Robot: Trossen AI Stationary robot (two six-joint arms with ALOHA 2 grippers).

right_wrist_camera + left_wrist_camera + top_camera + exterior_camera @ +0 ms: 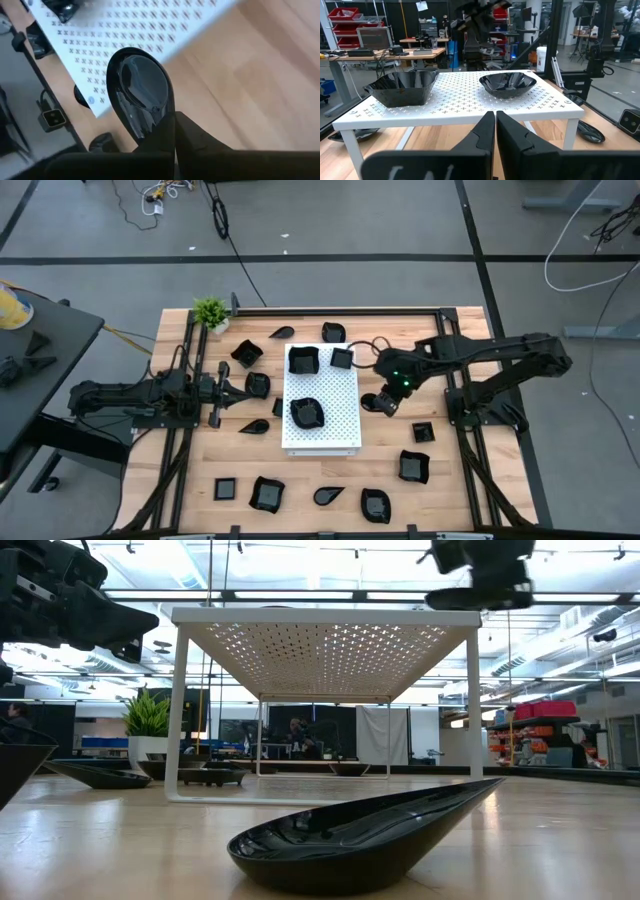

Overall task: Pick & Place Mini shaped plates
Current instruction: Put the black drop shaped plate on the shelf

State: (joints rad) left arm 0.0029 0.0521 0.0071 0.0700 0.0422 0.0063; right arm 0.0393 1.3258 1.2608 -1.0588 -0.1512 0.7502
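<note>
here, table inventory: mini shaped plates, board, two arms.
left gripper [232, 388] raised beside the white perforated board [322, 430], fingers pressed together, empty; three black plates on the board, including a wavy one [307, 413]; others scattered over the wooden table [470, 500]; right gripper [172, 131] just off the board's right edge, pinching a teardrop plate [141, 90].

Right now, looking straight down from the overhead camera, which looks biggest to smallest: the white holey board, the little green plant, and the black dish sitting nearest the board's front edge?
1. White perforated board, by far the largest.
2. Black dish on it.
3. Green plant, slightly smaller than the dish, though the two look close.
</note>
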